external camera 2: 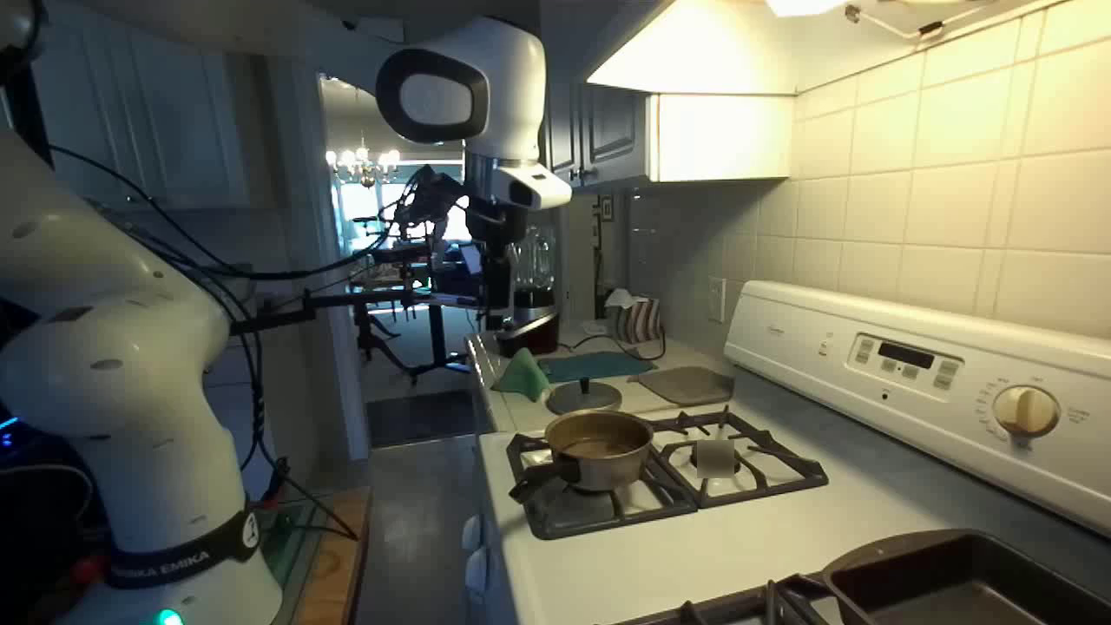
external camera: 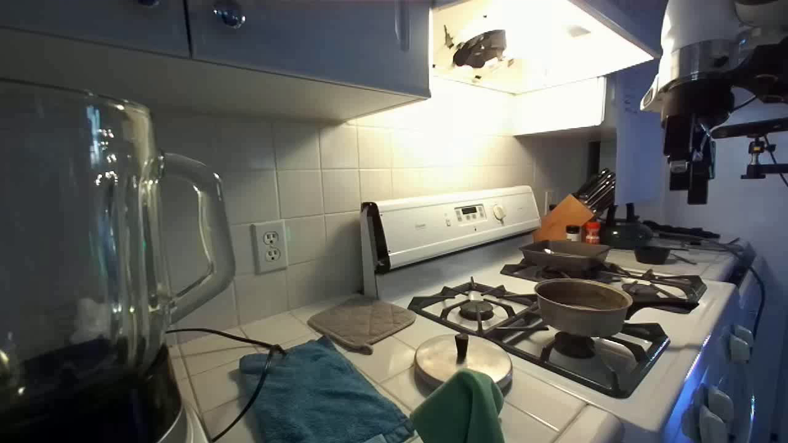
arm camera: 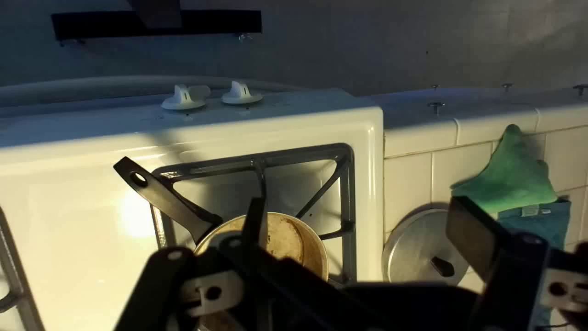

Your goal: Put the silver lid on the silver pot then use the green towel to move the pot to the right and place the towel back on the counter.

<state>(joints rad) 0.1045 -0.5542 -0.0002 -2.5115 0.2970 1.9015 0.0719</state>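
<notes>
1. See the tool (arm camera: 360, 220) hanging higher than the stove (external camera 2: 720, 529), with jaws spread wide.
2. Note the pot (external camera: 582, 314) upright on the stove near the tabletop (arm camera: 409, 184), with its handle (arm camera: 165, 197) turned away from that side.
3. See the lid (external camera: 446, 360) flat on the tabletop, just beside the stove-side edge.
4. Find the green towel (external camera: 462, 409) bunched to a peak near the front edge.
5. Find the blue towel (external camera: 326, 394) next to it, farther from that edge; cannot tell touching from overlapping.
6. Note the pot holder (external camera: 363, 320) by the corner of the stove-side and back edges.
7. See the blender (external camera 2: 531, 299) toward the end away from the stove.
</notes>
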